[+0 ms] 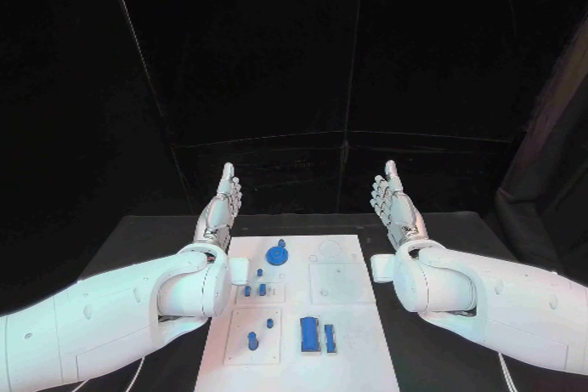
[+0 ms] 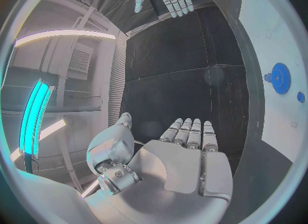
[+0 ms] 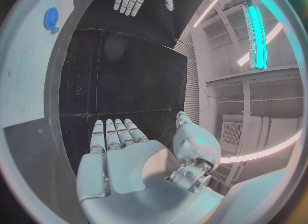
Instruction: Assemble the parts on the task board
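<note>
Both hands flat, fingers straight, holding nothing — left hand point(image 1: 221, 207) and right hand point(image 1: 396, 207) flank the board's point(image 1: 343, 324) far end; gear point(image 1: 277, 255) lies nearer the left, inboard & slightly behind it.

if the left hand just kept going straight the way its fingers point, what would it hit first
Probably nothing on the board: the left hand points away from the robot, beside the task board, over bare black table. The way looks free up to the dark backdrop, though depth is unclear.
</note>
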